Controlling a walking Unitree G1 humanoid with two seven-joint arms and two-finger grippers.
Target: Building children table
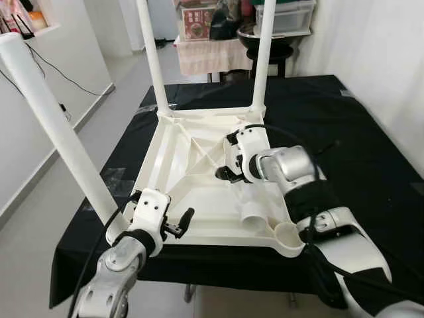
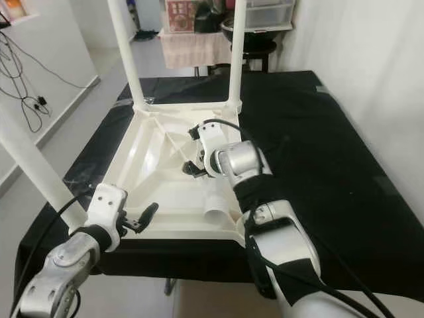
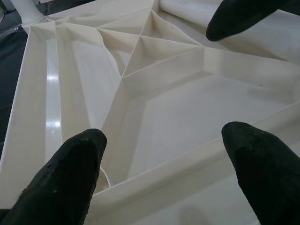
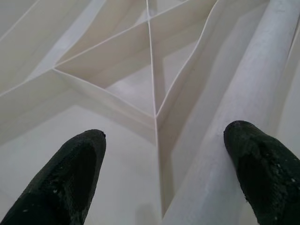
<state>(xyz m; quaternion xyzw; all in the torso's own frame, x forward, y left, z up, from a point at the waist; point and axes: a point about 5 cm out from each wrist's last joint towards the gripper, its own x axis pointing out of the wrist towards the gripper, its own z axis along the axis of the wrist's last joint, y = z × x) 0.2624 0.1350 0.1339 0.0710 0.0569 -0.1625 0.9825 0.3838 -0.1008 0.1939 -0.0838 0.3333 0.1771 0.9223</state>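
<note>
White ribbed plastic tabletop lies upside down on the black-clothed table, under both pincers. Left pincer gapes wide over its ribs. Right pincer, wide too, is beside a loose smooth tube leg.

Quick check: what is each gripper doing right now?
Left gripper: open, holding nothing, above the tabletop.
Right gripper: open, holding nothing, beside the loose leg.

Upturned tabletop on black-covered table, loose leg inside it
</note>
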